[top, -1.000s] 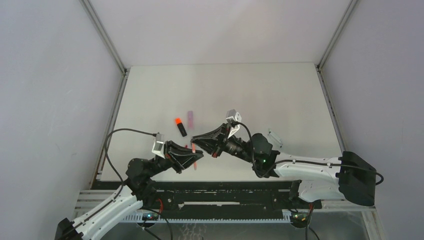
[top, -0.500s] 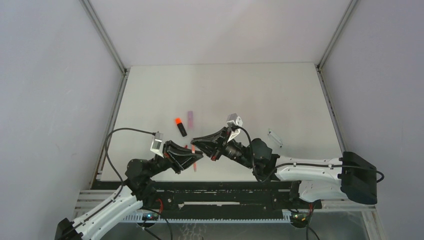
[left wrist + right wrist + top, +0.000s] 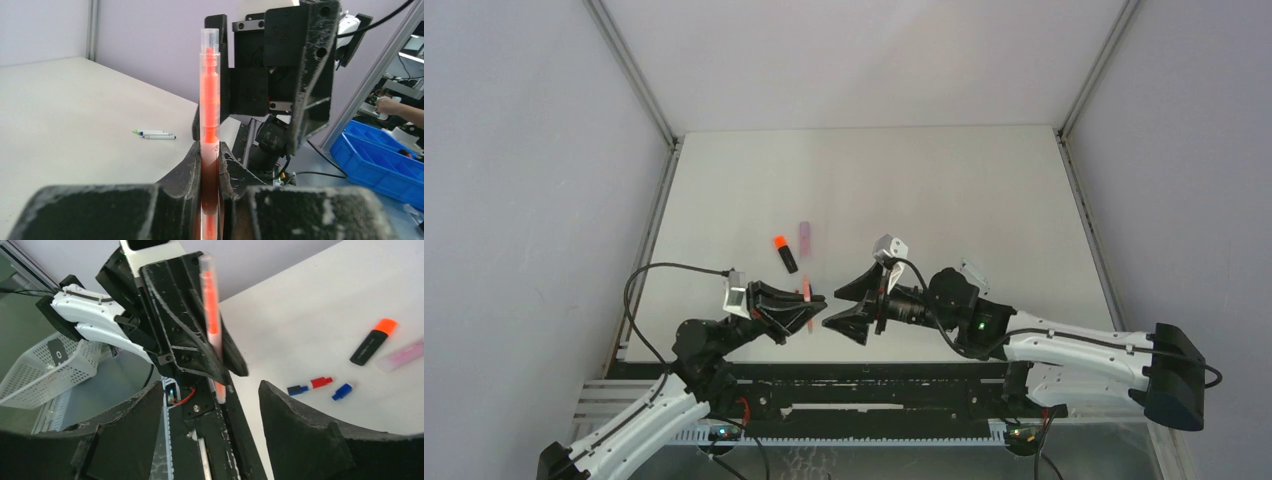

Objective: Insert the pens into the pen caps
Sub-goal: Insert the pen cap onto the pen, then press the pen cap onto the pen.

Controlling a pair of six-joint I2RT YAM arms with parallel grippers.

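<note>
My left gripper (image 3: 814, 306) (image 3: 210, 150) is shut on a thin red pen (image 3: 210, 90) (image 3: 808, 292) with a pale clear barrel, holding it upright by its lower part. My right gripper (image 3: 832, 308) (image 3: 210, 387) stands open just to the right of it, its jaws wide apart and nothing between them. The pen (image 3: 212, 325) shows ahead of the right gripper's jaws. On the table lie a black orange-tipped highlighter (image 3: 785, 255) (image 3: 372, 342), a lilac highlighter (image 3: 804, 235) (image 3: 402, 355), a red cap (image 3: 321, 382) and two dark blue caps (image 3: 298, 389).
Two thin pale pens (image 3: 972, 272) (image 3: 155, 134) lie on the table just behind the right arm. A white perforated basket (image 3: 45, 375) sits off the table's near edge. Blue bins (image 3: 385, 160) stand beyond the table.
My right gripper, shut at the pen's end before, has opened and drawn back to the right. The left gripper keeps its hold on the red pen.
</note>
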